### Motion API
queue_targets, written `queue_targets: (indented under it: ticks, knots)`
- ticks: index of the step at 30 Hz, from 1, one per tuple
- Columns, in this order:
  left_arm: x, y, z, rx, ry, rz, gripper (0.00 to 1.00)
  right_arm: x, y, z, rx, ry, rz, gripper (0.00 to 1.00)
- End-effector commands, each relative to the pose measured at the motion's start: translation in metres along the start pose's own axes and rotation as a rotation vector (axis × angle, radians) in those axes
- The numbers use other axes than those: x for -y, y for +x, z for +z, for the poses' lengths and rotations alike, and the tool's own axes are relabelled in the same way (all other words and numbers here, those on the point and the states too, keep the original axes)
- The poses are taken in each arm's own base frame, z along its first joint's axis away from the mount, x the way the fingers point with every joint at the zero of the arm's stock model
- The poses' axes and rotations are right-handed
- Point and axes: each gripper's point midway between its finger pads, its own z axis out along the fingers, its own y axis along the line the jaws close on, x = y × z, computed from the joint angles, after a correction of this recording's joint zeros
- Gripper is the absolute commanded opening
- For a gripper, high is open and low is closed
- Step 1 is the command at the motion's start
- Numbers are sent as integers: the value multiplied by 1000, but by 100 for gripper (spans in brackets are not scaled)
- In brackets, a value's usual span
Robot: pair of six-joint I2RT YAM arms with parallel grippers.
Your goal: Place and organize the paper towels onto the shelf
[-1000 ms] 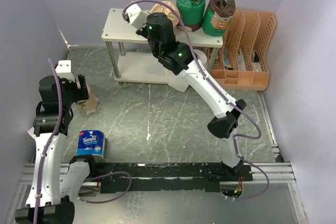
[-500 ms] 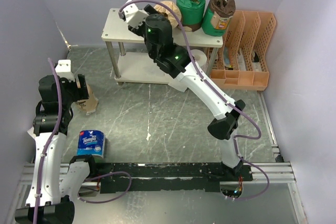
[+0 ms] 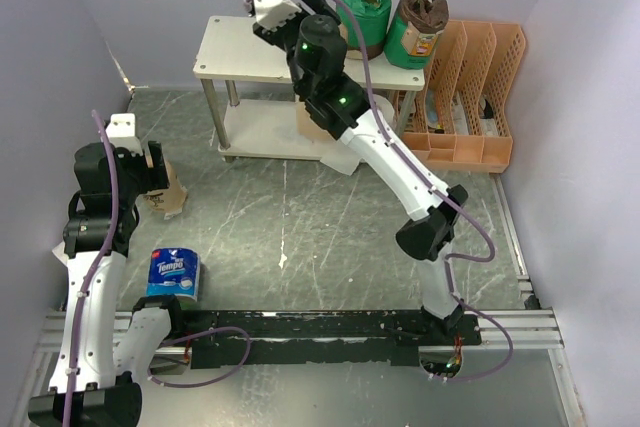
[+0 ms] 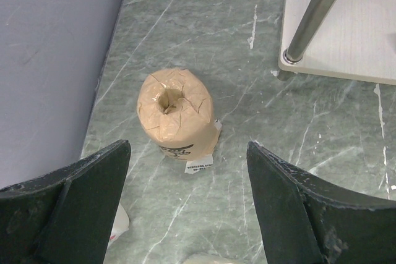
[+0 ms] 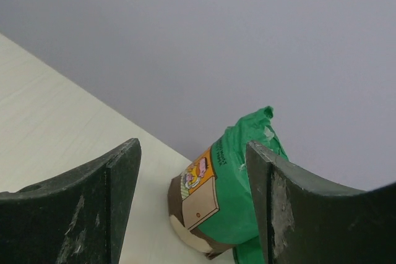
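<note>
Right gripper [image 3: 272,19] is seen from above, held over the back of the shelf [image 3: 232,47]; its jaws cannot be judged there. Two green-wrapped rolls [image 3: 362,9] are grouped at the top board's right end beside an orange file rack [image 3: 470,97], so the left part is left free for more. A tan patch under the arm may be a roll on the lower board, but too much is hidden. Left gripper [image 3: 155,172] is poised by a tan roll [image 3: 170,199] on the table, a blue roll [image 3: 176,274] nearer the bases.

From the left wrist, the fingers are shown spread wide and empty, framing the upright, untouched tan roll, presumably lined up for a grasp.

From the right wrist, the fingers are shown apart with nothing held, one green roll framed beyond them
</note>
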Motion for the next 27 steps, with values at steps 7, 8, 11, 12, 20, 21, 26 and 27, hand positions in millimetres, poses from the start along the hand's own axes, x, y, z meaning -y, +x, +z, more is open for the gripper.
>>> queue_targets:
  ticks: [7, 8, 11, 12, 20, 21, 26, 27]
  knots:
    - [-3, -18, -5, 50, -10, 13, 88, -28, -30, -103, 13, 61, 113, 76]
    - [-3, -18, -5, 50, -10, 17, 88, -46, -20, -121, -30, 20, 129, 78]
    - [-4, -18, -6, 45, -8, 33, 93, -107, 28, -173, -139, -165, 276, 88]
    - [-2, -19, -7, 43, 14, 51, 97, -123, 41, -189, -159, -218, 353, 90]
    - [3, 3, 15, -230, 137, 299, 86, -184, 109, -260, -228, -439, 714, 100]
    - [6, 10, 23, -290, 163, 294, 84, -191, 112, -263, -239, -462, 713, 100]
    - [10, 25, 48, -411, 244, 214, 84, -213, 129, -273, -309, -510, 701, 100]
    - [8, 32, 54, -446, 242, 210, 84, -214, 132, -274, -324, -502, 701, 100]
